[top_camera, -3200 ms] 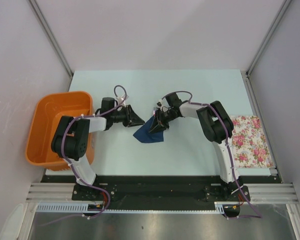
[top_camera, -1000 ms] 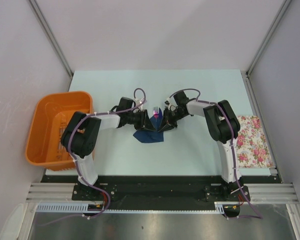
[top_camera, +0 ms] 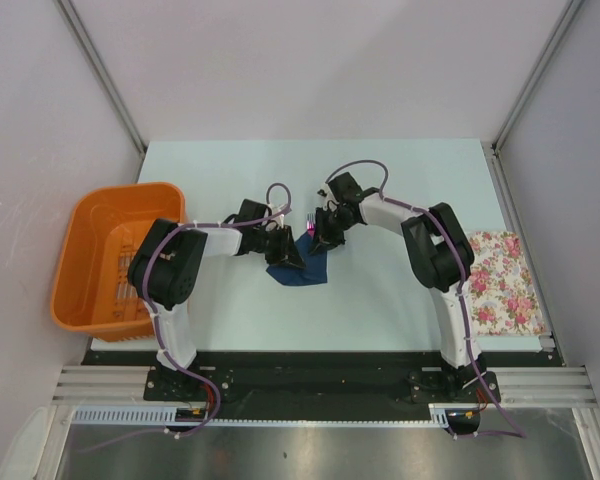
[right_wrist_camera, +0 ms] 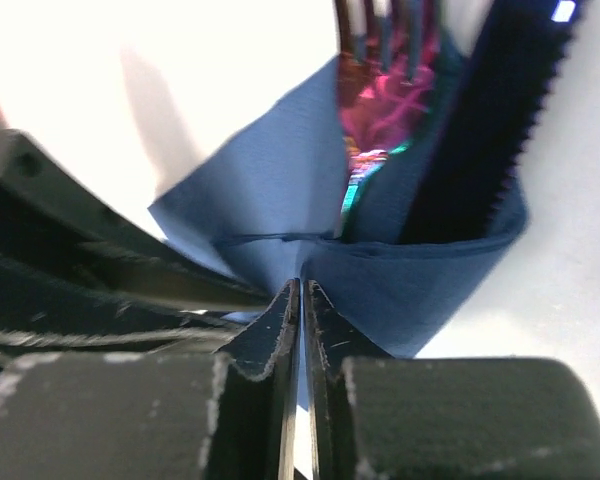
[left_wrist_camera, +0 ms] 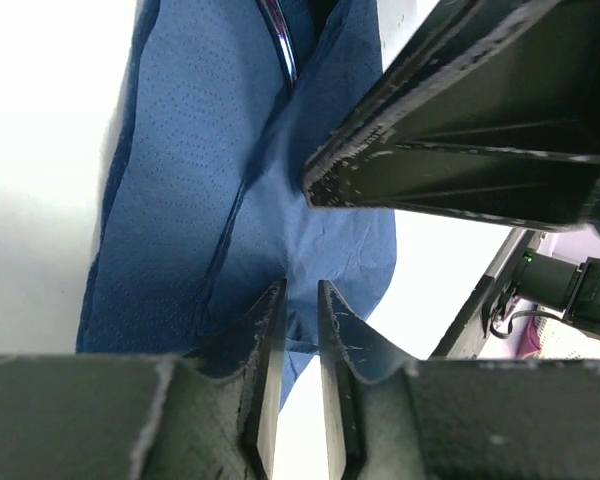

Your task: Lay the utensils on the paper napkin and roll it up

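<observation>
The navy paper napkin [top_camera: 305,272] lies bunched at mid-table between both arms. My right gripper [top_camera: 318,238] is shut on a fold of the napkin [right_wrist_camera: 270,190], its tips [right_wrist_camera: 301,285] pinching the sheet. Inside that fold stand the purple utensils [right_wrist_camera: 380,130], fork tines up, beside a dark serrated piece [right_wrist_camera: 480,120]. They show magenta from above [top_camera: 307,240]. My left gripper [top_camera: 292,256] is at the napkin's [left_wrist_camera: 180,200] near edge. Its jaws [left_wrist_camera: 300,288] stand a narrow gap apart, and I cannot see whether they pinch the sheet. A shiny utensil edge [left_wrist_camera: 282,45] shows at the top.
An orange basin [top_camera: 110,260] sits at the table's left edge beside the left arm. A white cloth with pink flowers [top_camera: 500,280] lies at the right edge. The right gripper's fingers [left_wrist_camera: 460,130] loom close over the napkin in the left wrist view.
The left arm has come over from the left to the napkin and narrowed its jaws. In the last second the right gripper shifted slightly away from the bases with the fold.
</observation>
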Controlling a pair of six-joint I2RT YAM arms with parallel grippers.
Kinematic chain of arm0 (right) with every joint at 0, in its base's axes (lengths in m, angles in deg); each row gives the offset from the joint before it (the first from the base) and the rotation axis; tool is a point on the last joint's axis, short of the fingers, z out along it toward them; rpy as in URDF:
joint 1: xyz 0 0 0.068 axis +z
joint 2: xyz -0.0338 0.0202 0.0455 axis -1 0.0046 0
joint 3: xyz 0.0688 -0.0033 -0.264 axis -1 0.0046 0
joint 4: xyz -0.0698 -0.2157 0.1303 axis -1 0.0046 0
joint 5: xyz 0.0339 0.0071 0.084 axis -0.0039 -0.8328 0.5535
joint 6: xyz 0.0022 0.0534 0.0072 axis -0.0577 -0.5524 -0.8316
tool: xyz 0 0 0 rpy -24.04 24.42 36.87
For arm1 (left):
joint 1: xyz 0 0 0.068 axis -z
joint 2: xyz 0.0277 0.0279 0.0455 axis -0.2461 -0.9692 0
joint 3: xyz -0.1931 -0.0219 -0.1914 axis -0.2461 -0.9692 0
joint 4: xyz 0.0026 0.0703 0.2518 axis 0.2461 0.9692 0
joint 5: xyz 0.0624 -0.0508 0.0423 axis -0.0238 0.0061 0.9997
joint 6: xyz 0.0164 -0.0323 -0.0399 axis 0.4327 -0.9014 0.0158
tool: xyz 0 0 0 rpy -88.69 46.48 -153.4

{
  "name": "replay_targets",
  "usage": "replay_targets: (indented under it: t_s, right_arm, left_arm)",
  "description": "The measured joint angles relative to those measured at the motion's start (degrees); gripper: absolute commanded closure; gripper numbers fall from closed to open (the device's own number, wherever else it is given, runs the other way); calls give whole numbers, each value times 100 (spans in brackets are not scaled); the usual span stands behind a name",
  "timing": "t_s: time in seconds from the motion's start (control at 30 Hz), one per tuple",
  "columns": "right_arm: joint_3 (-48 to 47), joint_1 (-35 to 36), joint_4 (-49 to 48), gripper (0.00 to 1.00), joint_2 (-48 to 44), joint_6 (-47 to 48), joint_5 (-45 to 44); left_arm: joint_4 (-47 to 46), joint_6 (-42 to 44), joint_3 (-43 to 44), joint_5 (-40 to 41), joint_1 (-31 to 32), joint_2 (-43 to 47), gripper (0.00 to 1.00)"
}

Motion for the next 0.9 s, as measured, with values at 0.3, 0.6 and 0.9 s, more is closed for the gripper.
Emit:
replay_targets:
  t_s: [0.3, 0.6, 0.9]
  right_arm:
    - [-216, 210, 310, 94, 118, 262, -533]
    - [-317, 129, 398, 94, 245, 271, -254]
    - [-315, 11, 339, 90, 286, 291, 55]
  left_arm:
    - [-286, -94, -90, -149, 2, 72, 59]
    - [-837, -254, -380, -363, 186, 170, 62]
    - [-1147, -472, -581, -413, 229, 24, 76]
